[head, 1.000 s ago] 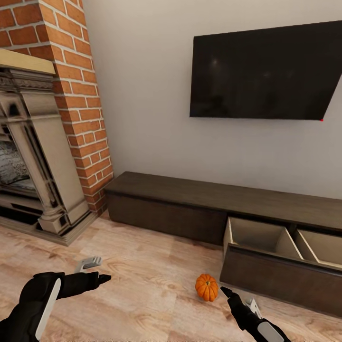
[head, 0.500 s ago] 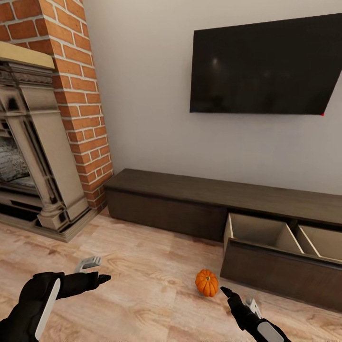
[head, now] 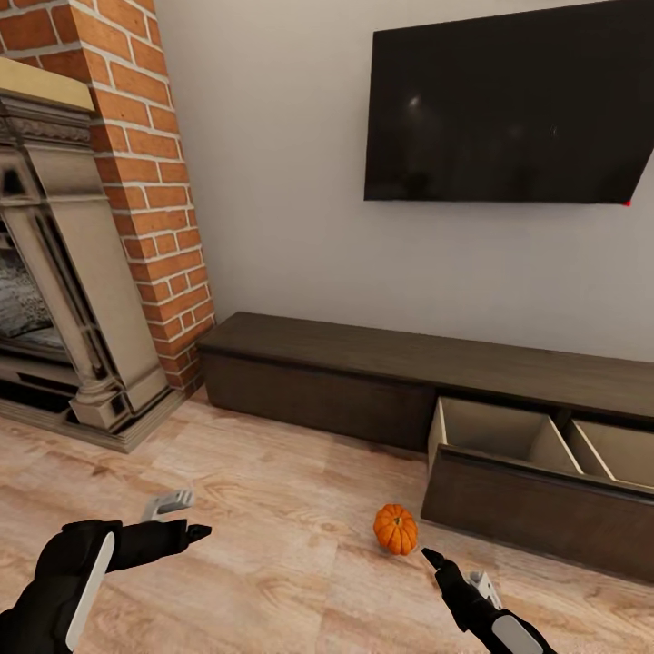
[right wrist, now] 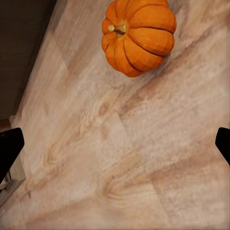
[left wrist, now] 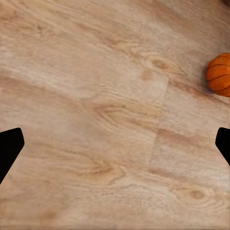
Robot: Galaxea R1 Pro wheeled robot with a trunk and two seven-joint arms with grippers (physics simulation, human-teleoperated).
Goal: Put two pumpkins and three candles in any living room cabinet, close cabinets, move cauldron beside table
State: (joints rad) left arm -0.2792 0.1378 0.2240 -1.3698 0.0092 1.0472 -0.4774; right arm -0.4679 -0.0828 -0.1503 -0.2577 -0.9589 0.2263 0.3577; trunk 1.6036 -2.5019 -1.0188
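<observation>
Pumpkin on the wooden floor

An orange ribbed pumpkin (right wrist: pixel 139 36) lies on the pale wood floor (right wrist: pixel 143 158) at about 12 o'clock; the right end effector (right wrist: pixel 115 143) has black fingertips (right wrist: pixel 9 148) spread wide, nothing between them.

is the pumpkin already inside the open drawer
No, the pumpkin sits on the wooden floor in front of the cabinet, outside its open drawer.

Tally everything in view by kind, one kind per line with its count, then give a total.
Pumpkin: 1
Cabinet: 1
Open drawer: 1
Television: 1
Fireplace: 1
Grippers: 2, the left gripper and the right gripper
Total: 7
</observation>
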